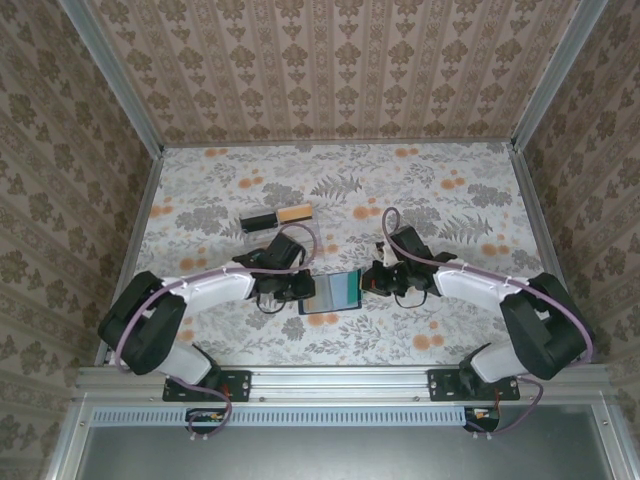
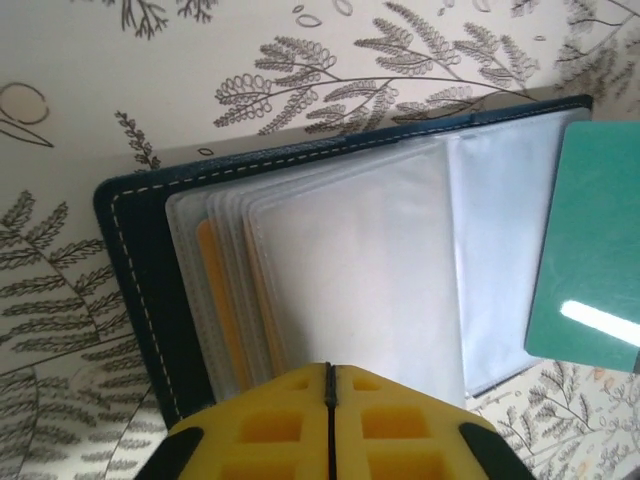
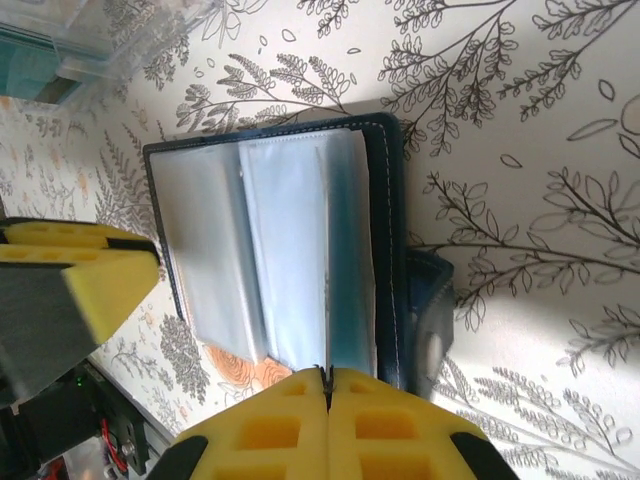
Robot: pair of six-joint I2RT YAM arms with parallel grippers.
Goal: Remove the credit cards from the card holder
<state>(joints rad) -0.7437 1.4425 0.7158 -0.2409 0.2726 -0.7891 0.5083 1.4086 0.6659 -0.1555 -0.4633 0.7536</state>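
Note:
The card holder (image 1: 322,293) lies open on the table between my two grippers, its dark navy cover (image 2: 140,270) under a fan of clear sleeves (image 2: 360,270). An orange credit card (image 2: 222,320) sits in one of the left sleeves. My left gripper (image 2: 330,368) is slightly open, its tip at the sleeves' near edge. My right gripper (image 3: 326,370) is shut on the edge of a teal sheet (image 2: 590,250), lifted at the holder's right side. In the top view the left gripper (image 1: 300,285) and right gripper (image 1: 370,281) flank the holder.
Behind the left arm, a black flat piece (image 1: 260,221) and a tan-orange one (image 1: 296,212) lie end to end. A clear plastic tray corner (image 3: 90,40) with something teal in it shows beyond the holder. Walls close the table on three sides.

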